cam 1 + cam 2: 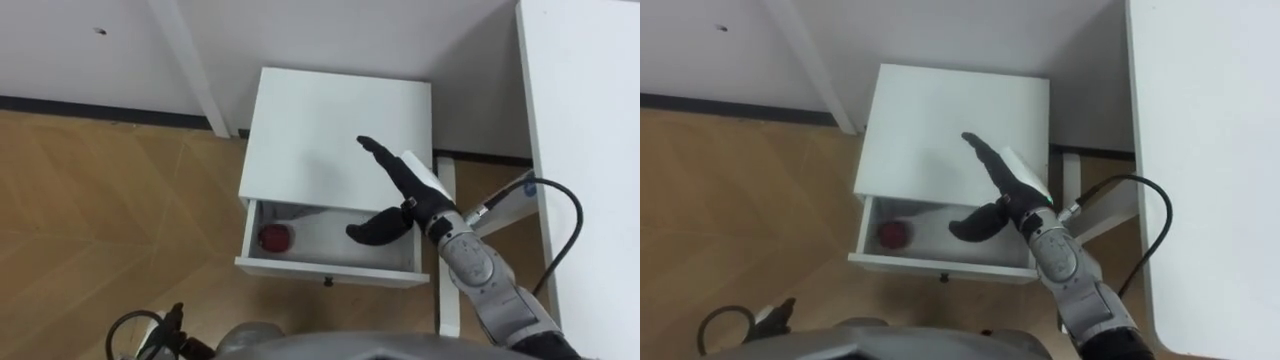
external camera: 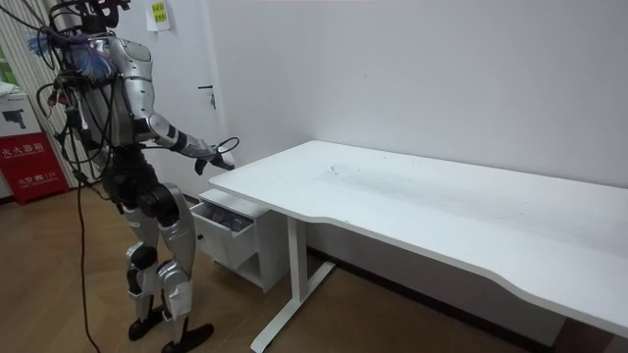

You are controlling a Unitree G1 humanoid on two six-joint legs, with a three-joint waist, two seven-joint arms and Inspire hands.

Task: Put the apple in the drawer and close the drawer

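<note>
The red apple [image 1: 275, 237] lies at the left end of the open drawer [image 1: 330, 271], in the lower centre of the frame; the right hand [image 1: 412, 190] hovers above the white cabinet [image 1: 320, 130], fingers released and straight, grasping nothing.

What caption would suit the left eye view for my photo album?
Robot's open right hand hovers over a white cabinet whose open drawer holds a red apple.
</note>
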